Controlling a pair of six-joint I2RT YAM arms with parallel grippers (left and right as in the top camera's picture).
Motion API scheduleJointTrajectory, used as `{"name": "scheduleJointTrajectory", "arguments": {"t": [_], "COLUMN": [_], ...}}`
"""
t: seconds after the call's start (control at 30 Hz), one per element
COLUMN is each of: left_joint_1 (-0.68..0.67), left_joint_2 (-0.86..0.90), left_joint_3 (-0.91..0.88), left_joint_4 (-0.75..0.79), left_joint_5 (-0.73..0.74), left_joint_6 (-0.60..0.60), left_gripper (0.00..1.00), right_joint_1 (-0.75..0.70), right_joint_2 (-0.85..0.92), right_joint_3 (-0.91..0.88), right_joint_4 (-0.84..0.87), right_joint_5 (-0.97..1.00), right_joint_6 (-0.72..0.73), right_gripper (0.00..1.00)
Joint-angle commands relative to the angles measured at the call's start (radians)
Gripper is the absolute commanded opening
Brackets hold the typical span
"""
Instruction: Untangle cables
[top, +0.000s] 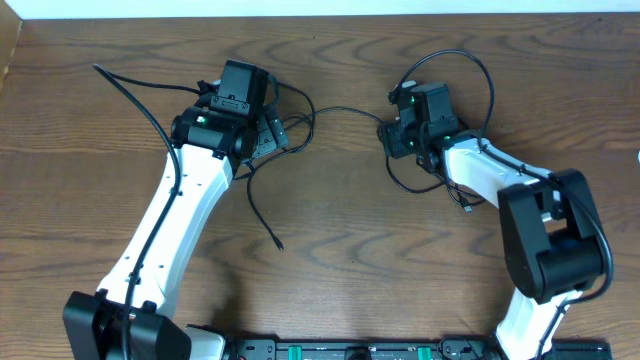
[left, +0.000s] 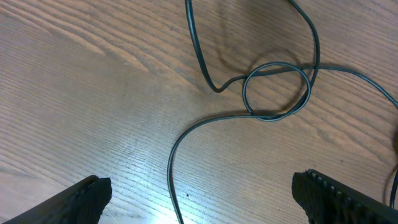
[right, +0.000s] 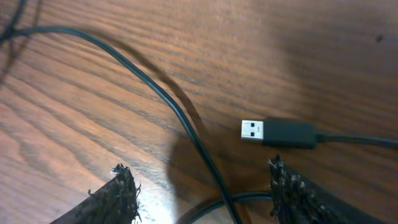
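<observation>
Thin black cables (top: 340, 110) lie on the wooden table between my two arms. My left gripper (top: 272, 135) is open well above the wood. In the left wrist view its gripper (left: 202, 202) straddles one strand (left: 171, 177) without touching it; further out that strand crosses itself in a small loop (left: 277, 90). My right gripper (top: 392, 132) is also open. In the right wrist view the right gripper (right: 202, 193) has a black cable (right: 186, 124) running between the fingers, untouched, and a USB plug (right: 255, 129) lies just beyond the right finger (right: 298, 196).
One loose cable end (top: 278, 244) trails toward the table's front, and my left arm's own cable loops out to the far left. A cable loop (top: 480, 70) arcs behind the right wrist. A black rail (top: 350, 350) lines the front edge.
</observation>
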Motion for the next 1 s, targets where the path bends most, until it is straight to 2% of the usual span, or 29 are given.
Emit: {"name": "scheduleJointTrajectory", "arguments": {"t": [0.0, 0.1, 0.23, 0.4, 0.43, 0.6, 0.7, 0.83, 0.97], "left_joint_1": [0.004, 0.004, 0.004, 0.004, 0.004, 0.004, 0.004, 0.004, 0.004], "left_joint_2": [-0.013, -0.013, -0.013, -0.013, -0.013, -0.013, -0.013, -0.013, -0.013], "left_joint_3": [0.007, 0.007, 0.007, 0.007, 0.007, 0.007, 0.007, 0.007, 0.007], "left_joint_4": [-0.005, -0.005, -0.005, -0.005, -0.005, -0.005, -0.005, -0.005, -0.005], "left_joint_5": [-0.003, -0.003, -0.003, -0.003, -0.003, -0.003, -0.003, -0.003, -0.003], "left_joint_6": [-0.013, -0.013, -0.013, -0.012, -0.013, -0.013, -0.013, -0.013, -0.013], "left_gripper": [1.0, 1.0, 1.0, 1.0, 1.0, 1.0, 1.0, 1.0, 1.0], "right_joint_1": [0.0, 0.0, 0.006, 0.017, 0.017, 0.013, 0.001, -0.018, -0.028], "right_joint_2": [0.052, 0.076, 0.1, 0.102, 0.1, 0.045, -0.026, -0.121, -0.203], "right_joint_3": [0.007, 0.007, 0.007, 0.008, 0.012, 0.079, 0.163, 0.246, 0.271], "right_joint_4": [0.011, 0.022, 0.016, 0.01, 0.008, -0.085, -0.211, -0.331, -0.346], "right_joint_5": [-0.002, -0.025, -0.027, -0.062, -0.07, -0.087, -0.097, -0.243, -0.41], "right_joint_6": [-0.012, -0.012, -0.013, -0.013, -0.013, -0.012, -0.012, -0.013, -0.012], "right_gripper": [0.64, 0.59, 0.43, 0.04, 0.01, 0.01, 0.01, 0.01, 0.01]}}
